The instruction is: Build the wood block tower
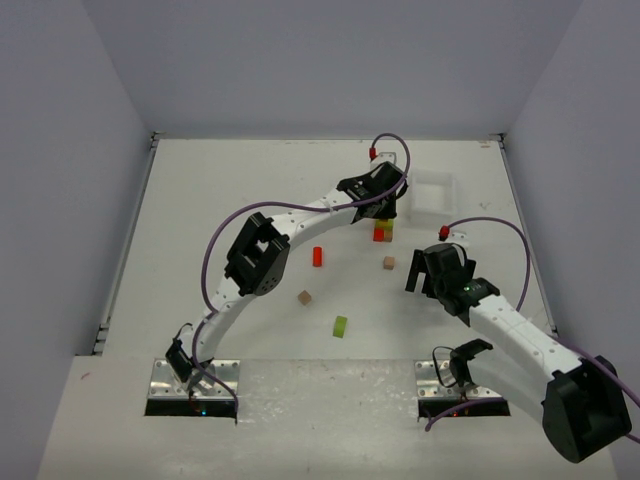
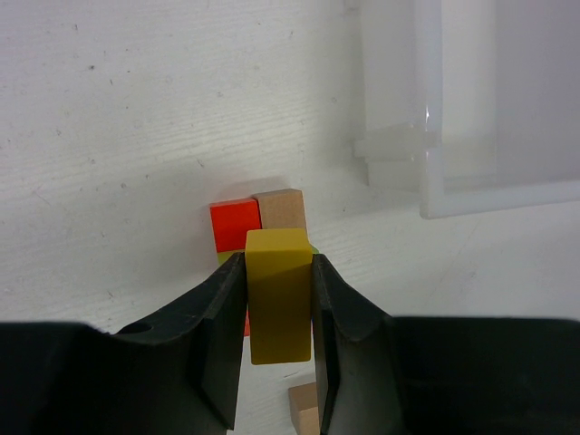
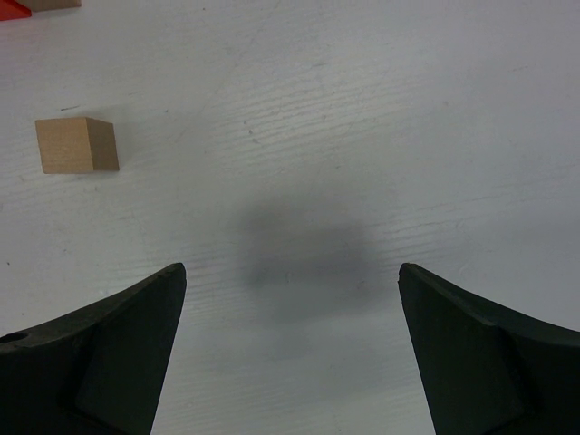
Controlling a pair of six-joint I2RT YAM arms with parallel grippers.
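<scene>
Top external: four loose blocks (image 1: 317, 256), one tower (image 1: 383, 234)

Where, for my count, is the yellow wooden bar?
Left wrist view, centre: yellow wooden bar clamped in left tool, close to red wooden cube, near white tray.

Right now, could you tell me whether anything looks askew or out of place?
Nothing stands out: the left gripper holds the yellow wooden bar squarely near the red wooden block and plain brown wooden block.

1. A robotics lab test cell: plain grey walls (image 1: 330, 60) enclose a white bench (image 1: 220, 190).
2. The left arm (image 1: 262, 255) and right arm (image 1: 510, 325) are bolted on metal plates (image 1: 225, 372), purple cables (image 1: 210, 262) exposed.
</scene>
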